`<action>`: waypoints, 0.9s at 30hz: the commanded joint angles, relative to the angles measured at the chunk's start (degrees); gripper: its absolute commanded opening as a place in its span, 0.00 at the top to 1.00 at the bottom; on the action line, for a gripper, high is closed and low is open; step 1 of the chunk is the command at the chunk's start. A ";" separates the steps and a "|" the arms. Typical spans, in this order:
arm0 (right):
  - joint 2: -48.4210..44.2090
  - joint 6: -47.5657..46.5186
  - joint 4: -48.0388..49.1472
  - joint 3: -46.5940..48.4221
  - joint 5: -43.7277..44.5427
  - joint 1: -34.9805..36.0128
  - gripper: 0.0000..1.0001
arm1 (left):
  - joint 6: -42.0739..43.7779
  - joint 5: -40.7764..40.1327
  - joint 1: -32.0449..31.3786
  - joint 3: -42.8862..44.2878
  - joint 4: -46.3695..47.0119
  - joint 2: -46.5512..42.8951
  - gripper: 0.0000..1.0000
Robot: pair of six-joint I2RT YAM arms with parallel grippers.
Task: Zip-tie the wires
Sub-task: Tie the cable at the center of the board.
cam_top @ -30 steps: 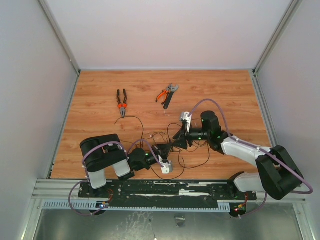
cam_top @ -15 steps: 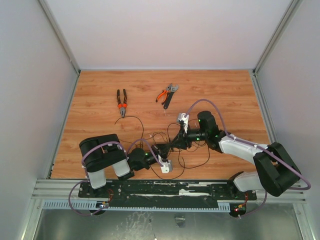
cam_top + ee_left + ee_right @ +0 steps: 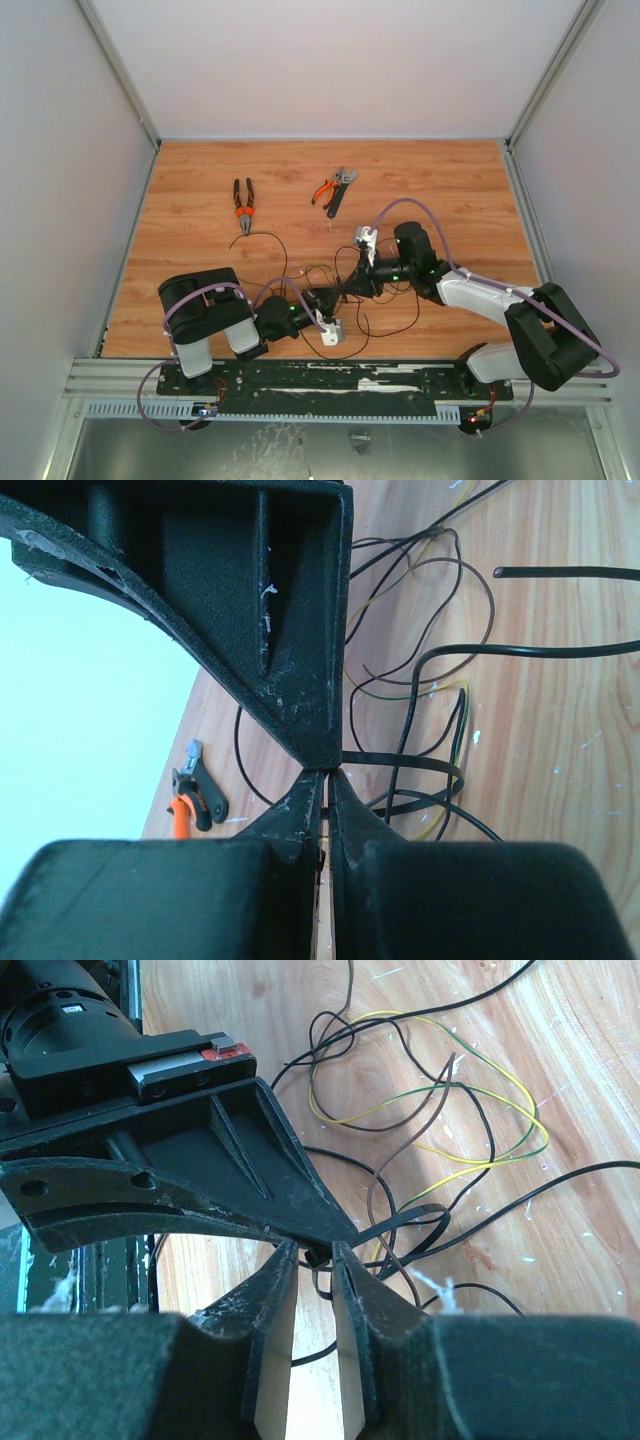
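The wires (image 3: 318,270) lie as a loose tangle of thin black, brown and yellow-green strands (image 3: 430,1100) on the wooden table between the two arms. The zip tie (image 3: 420,1222) is a flat black band bent into a loop around some strands (image 3: 420,765). My left gripper (image 3: 328,772) is shut, its tips pinching the band's end; from above it (image 3: 325,297) sits low over the tangle. My right gripper (image 3: 313,1248) meets it tip to tip (image 3: 343,291), jaws narrowed onto the tie's small black head.
Black-and-orange pliers (image 3: 243,205) lie at the far left of the table. Orange-handled cutters (image 3: 325,190) and a black tool (image 3: 342,188) lie at the far middle. White walls and metal rails enclose the table; lilac cables arc over both arms.
My right gripper has slid left up to the left gripper's tips and its jaws have narrowed a great deal. The left gripper has stayed shut in place.
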 commanded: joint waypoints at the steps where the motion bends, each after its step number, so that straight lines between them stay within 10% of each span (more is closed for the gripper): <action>1: -0.09 0.05 0.67 1.78 -0.51 0.61 0.78 | -0.63 0.48 0.21 0.01 14.57 -1.12 1.00; 27: -0.15 0.76 1.65 2.08 -2.88 0.81 1.00 | -1.09 0.44 0.21 0.06 14.64 -0.59 1.00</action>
